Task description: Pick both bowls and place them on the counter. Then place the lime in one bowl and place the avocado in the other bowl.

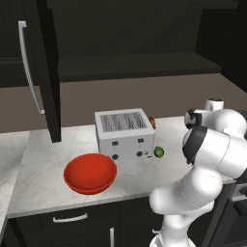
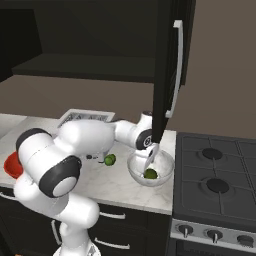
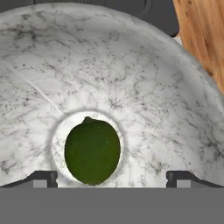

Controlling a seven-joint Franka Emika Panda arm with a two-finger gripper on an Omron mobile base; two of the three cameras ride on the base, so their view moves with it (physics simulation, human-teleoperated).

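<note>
Bowl-pickup step: one green fruit down in the marbled bowl, second fruit on the counter.

Both bowls stood on the counter [image 1: 43, 159]: red bowl [image 1: 90, 173] left of the toaster [image 1: 124, 132], white marbled bowl [image 2: 150, 168] beside the stove [image 2: 215, 185]. A green fruit [image 3: 92, 151] lay at the marbled bowl's centre, probably the avocado by its pointed end, though the shape was hard to judge. A smaller green fruit [image 2: 110, 160], likely the lime, sat on the counter by the toaster. Gripper [image 3: 112, 178] hung at the marbled bowl's rim, fingers spread wide, holding nothing, tips clear of the fruit. Next move, I judged: grip the marbled bowl itself, lift it with the green fruit inside.
</note>
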